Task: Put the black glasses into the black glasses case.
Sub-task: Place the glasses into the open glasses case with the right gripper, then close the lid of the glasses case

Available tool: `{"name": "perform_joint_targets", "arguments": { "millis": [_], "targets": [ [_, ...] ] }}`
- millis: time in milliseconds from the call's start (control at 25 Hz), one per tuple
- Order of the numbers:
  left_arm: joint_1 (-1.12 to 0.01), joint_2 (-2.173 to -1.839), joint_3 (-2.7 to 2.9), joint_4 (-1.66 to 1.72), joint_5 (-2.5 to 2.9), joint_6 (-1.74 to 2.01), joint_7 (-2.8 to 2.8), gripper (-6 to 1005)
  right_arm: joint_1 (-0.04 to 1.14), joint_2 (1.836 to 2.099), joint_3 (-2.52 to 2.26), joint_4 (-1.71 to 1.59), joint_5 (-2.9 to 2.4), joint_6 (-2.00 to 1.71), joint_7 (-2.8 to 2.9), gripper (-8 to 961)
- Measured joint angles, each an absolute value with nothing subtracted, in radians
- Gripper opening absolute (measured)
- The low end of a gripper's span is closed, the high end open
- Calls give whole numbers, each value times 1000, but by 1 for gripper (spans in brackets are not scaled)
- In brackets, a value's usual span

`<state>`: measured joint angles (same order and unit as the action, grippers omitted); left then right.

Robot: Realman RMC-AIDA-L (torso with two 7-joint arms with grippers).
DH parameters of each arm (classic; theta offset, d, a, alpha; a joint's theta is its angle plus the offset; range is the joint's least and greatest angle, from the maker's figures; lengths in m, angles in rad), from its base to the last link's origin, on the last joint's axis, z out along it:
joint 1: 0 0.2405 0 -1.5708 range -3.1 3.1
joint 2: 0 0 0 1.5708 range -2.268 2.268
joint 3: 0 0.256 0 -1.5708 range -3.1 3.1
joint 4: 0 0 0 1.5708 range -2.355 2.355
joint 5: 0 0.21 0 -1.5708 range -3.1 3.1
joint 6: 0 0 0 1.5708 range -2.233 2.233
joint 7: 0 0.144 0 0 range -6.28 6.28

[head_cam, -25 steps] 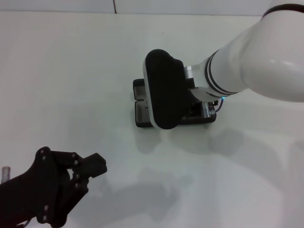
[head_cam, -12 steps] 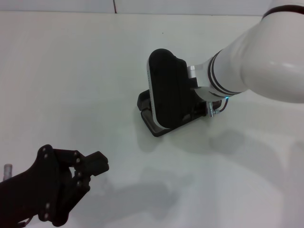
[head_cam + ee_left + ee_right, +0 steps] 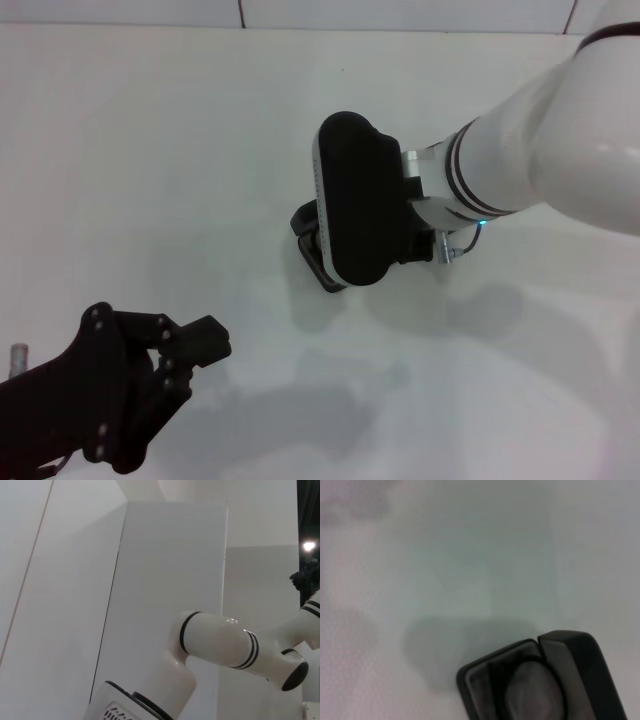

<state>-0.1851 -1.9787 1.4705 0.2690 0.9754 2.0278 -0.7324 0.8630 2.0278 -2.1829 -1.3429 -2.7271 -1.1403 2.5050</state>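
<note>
Right now your right claw (image 3: 395, 250) sits directly over the black glasses case (image 3: 312, 252); its grip can't be told. The nearly closed left claw (image 3: 190, 350) hangs far nearer you.

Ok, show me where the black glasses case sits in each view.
Head view: the black glasses case peeks out at centre, mostly hidden beneath the right hand.
Left wrist view: not in it; only white arm segments and a wall.
Right wrist view: the case fills the lower right corner, open, a rounded lens visible inside.
Shared landmark: the white table, also behind the case in the right wrist view.
</note>
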Motion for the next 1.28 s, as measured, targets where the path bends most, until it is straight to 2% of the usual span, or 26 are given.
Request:
{"name": "perform_joint_targets", "arguments": {
  "millis": [560, 960, 1280],
  "targets": [
    [-201, -1980, 1467, 268, 975, 2028, -736, 49, 765, 2028, -2113, -1474, -2750, -1207, 2499, 163],
    [-269, -1960, 1464, 269, 967, 2022, -801, 49, 534, 2022, -1748, -1645, -2289, -1368, 2257, 169],
    [-333, -1937, 1434, 267, 959, 1921, -926, 49, 364, 2025, -1368, -1605, -1888, -1550, 1999, 174]
  ]
}}
